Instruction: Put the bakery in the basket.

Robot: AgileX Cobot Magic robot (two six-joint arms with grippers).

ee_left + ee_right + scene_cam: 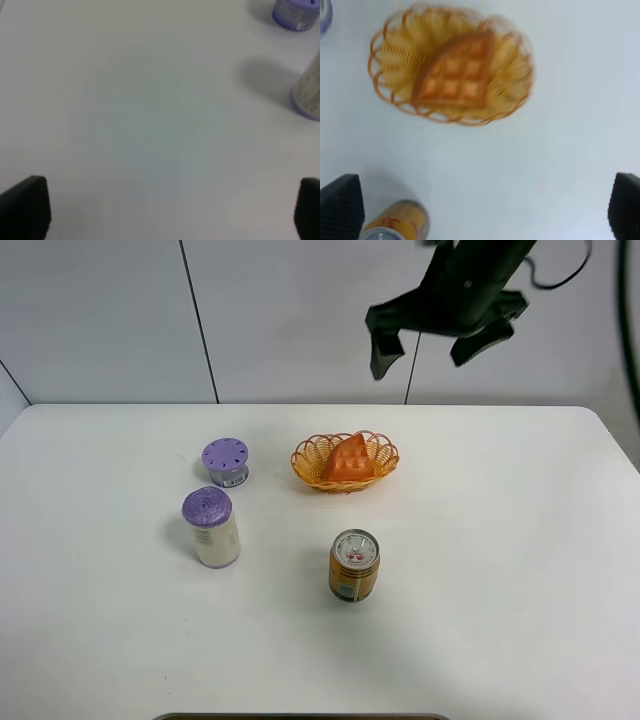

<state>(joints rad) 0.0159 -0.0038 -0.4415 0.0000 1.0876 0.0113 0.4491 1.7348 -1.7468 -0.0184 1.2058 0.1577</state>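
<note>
The orange-brown wedge-shaped waffle slice (349,459) is lying inside the yellow-orange oval wicker basket (308,462), leaning on its right side. The basket is sitting on the white table (500,570), close to the orange drink can (354,565). The right gripper (441,338) is hanging high above the basket with its jaws spread wide and holding nothing. The left gripper (165,212) is also standing wide apart over bare table, near two purple-lidded containers (212,527).
</note>
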